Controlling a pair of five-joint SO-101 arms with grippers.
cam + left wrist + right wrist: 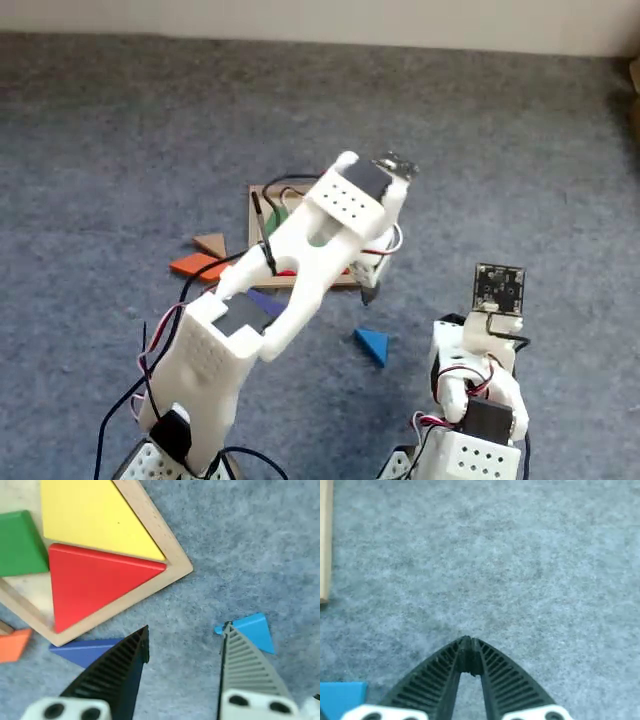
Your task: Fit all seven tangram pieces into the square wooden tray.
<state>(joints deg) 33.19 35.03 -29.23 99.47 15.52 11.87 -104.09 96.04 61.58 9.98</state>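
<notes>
The square wooden tray (176,569) holds a large yellow triangle (90,517), a large red triangle (90,580) and a green piece (20,542). My left gripper (185,632) hangs open over the carpet just off the tray's corner, with nothing between its fingers. A light blue triangle (256,631) lies beside one fingertip, a dark blue piece (82,650) beside the other. An orange piece (197,266) and a brown triangle (211,243) lie left of the tray (258,205). My right gripper (470,652) is shut and empty above bare carpet.
Grey carpet covers the whole work area. The left arm (300,260) stretches over the tray and hides most of it in the high view. The right arm (480,400) stays folded at the near right, with the light blue triangle (372,345) just to its left.
</notes>
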